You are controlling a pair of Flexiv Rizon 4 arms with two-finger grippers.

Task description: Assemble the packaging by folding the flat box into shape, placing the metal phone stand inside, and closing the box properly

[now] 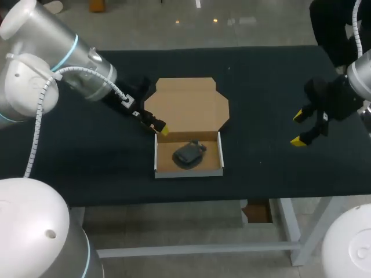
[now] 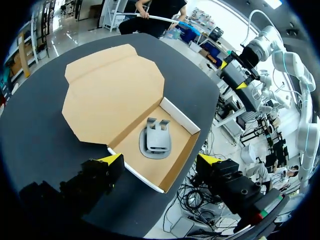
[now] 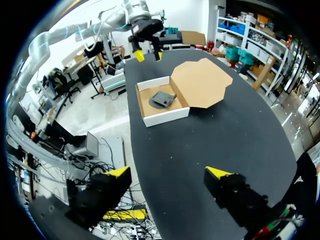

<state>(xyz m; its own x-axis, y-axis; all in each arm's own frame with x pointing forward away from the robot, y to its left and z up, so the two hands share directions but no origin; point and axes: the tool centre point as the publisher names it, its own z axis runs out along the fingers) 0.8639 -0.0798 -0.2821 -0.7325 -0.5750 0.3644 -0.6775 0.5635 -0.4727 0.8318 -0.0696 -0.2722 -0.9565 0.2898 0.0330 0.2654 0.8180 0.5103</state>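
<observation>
- While the phone stand (image 1: 189,154) lies in the tray of the box (image 1: 188,171), you see its lid (image 1: 186,104) spread flat on the tabletop (image 1: 87,168).
- Your left claw (image 1: 160,128), fingers spread, sits just beside the tray's hinge-side corner.
- Your right claw (image 1: 298,128), also spread, hangs well apart from the box.

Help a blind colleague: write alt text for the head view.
An open cardboard box sits on the table with a dark phone stand inside and its lid flat behind. The left gripper is at the left end of the lid's fold; the right gripper, open, hangs apart at the right.
</observation>
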